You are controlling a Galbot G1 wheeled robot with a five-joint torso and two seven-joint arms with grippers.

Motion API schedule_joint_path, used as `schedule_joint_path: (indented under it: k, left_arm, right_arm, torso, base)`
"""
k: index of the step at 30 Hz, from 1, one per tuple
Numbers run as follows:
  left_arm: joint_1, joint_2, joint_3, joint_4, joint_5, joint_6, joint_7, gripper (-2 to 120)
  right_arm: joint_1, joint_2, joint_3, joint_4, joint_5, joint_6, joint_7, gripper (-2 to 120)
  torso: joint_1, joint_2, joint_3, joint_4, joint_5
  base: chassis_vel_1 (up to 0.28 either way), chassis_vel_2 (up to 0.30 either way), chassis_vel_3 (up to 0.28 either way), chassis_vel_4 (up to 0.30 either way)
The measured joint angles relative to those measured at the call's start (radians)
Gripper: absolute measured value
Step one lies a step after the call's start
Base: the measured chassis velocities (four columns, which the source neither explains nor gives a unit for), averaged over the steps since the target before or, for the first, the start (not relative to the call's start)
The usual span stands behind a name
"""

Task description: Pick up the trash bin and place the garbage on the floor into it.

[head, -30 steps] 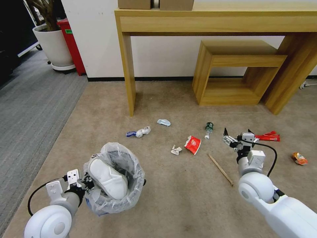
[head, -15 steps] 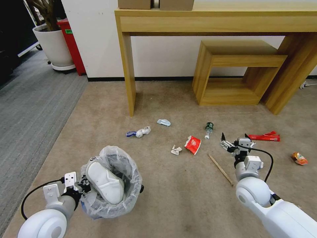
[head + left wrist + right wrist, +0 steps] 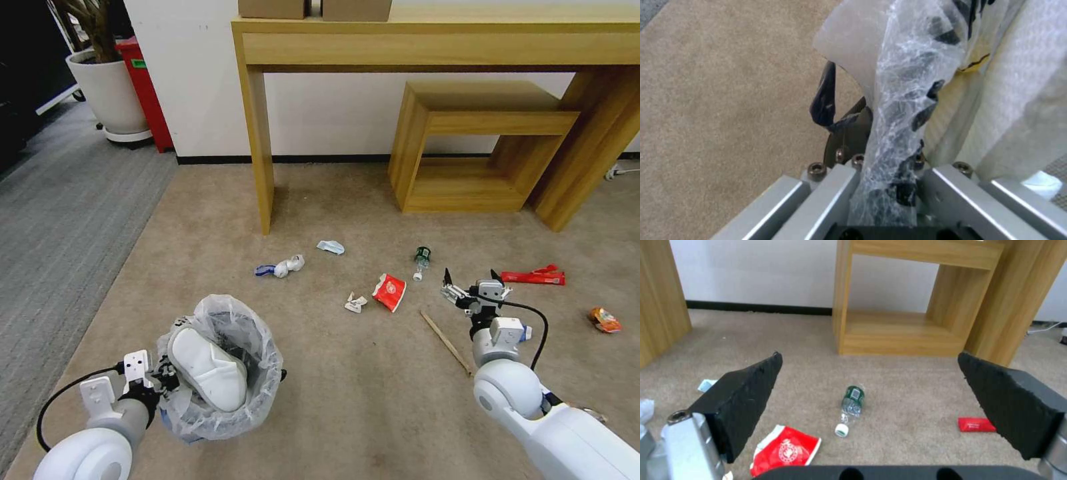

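The trash bin (image 3: pixel 220 393), lined with a crinkled clear bag, hangs tilted at the lower left with a white slipper (image 3: pixel 203 367) inside. My left gripper (image 3: pixel 159 383) is shut on its rim and bag (image 3: pixel 902 110). Garbage lies on the carpet: a green-labelled bottle (image 3: pixel 421 260) (image 3: pixel 852 403), a crushed red cup (image 3: pixel 389 292) (image 3: pixel 784 448), crumpled paper (image 3: pixel 355 303), a wooden stick (image 3: pixel 445 342), a red wrapper (image 3: pixel 533 276) and an orange wrapper (image 3: pixel 604 319). My right gripper (image 3: pixel 470 285) (image 3: pixel 869 356) hovers open just right of the bottle, holding nothing.
A light-blue face mask and a white-and-blue wad (image 3: pixel 280 267) lie near the wooden table's leg (image 3: pixel 265 167). A low wooden shelf (image 3: pixel 477 147) stands against the wall. A potted plant (image 3: pixel 110 87) and a red box (image 3: pixel 143 87) are at the far left.
My left arm has drawn the bin back and to the left. My right gripper has drifted back and slightly left, staying open. The litter has not moved.
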Motion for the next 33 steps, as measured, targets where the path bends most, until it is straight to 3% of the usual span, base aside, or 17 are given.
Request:
schedule_joint_path:
  k: [33]
  left_arm:
    - [-0.003,0.006,-0.007,0.021,-0.014,-0.01,-0.001,0]
  right_arm:
    - [0.006,0.02,-0.009,-0.017,-0.039,0.043,-0.022,99]
  torso:
    - [0.0,0.0,0.0,0.0,0.0]
  base:
    - [0.019,0.022,-0.019,-0.022]
